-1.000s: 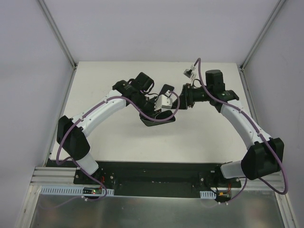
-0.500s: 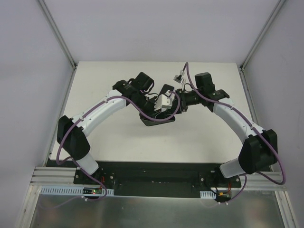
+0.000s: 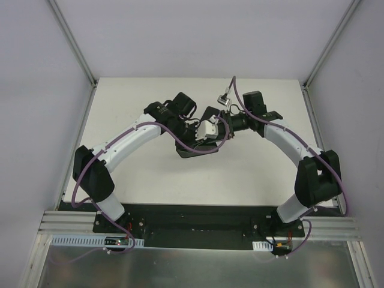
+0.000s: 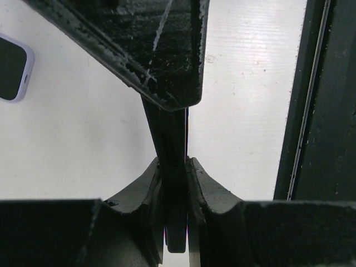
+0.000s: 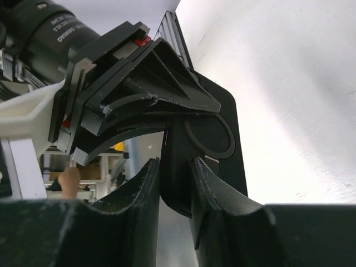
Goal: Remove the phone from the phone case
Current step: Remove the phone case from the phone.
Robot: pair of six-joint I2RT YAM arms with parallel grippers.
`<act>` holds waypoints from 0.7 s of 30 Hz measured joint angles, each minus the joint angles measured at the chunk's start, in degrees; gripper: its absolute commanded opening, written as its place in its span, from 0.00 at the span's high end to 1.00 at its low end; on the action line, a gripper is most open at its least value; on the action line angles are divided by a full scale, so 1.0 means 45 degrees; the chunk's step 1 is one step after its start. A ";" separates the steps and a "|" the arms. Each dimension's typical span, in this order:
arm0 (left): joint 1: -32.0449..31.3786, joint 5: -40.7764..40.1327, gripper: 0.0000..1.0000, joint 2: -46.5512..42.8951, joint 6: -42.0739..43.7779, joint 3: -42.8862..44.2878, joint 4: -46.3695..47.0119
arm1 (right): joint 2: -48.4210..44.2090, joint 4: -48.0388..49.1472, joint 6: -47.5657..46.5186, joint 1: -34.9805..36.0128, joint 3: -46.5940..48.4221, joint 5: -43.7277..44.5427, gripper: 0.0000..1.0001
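A black phone case [image 3: 195, 150] with a ring on its back [image 5: 208, 133] hangs above the middle of the table, held by both arms. My left gripper [image 4: 175, 175] is shut on its thin edge [image 4: 167, 128], seen end-on. From the other side, my right gripper [image 5: 175, 175] has its jaws pressed on a rounded corner of the case. In the top view the left gripper [image 3: 203, 135] and the right gripper [image 3: 223, 126] nearly touch. A phone [image 4: 11, 67], dark-faced with a pale lilac rim, lies flat on the table, apart from the case.
The white table [image 3: 150, 174] is boxed in by grey walls with metal posts at the back corners. A black base plate [image 3: 198, 219] runs along the near edge. A dark rail [image 4: 320, 111] stands at the right of the left wrist view.
The right arm has swung left toward the case and its jaws have narrowed onto the case's corner. The left arm and its grip have stayed put.
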 measured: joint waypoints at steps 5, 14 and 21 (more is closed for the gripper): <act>-0.0170 -0.0704 1.00 0.0083 -0.0233 0.0199 -0.0083 | 0.0597 0.0267 0.1015 -0.0141 0.0185 -0.0306 0.94; -0.0189 -0.1010 1.00 0.0398 -0.0520 0.0797 -0.0442 | 0.1307 0.0243 0.1729 -0.0359 0.0787 -0.0568 0.99; -0.0189 -0.0967 1.00 0.0554 -0.0845 0.1277 -0.0991 | 0.1739 -0.0437 0.1496 -0.0389 0.1282 -0.0908 1.00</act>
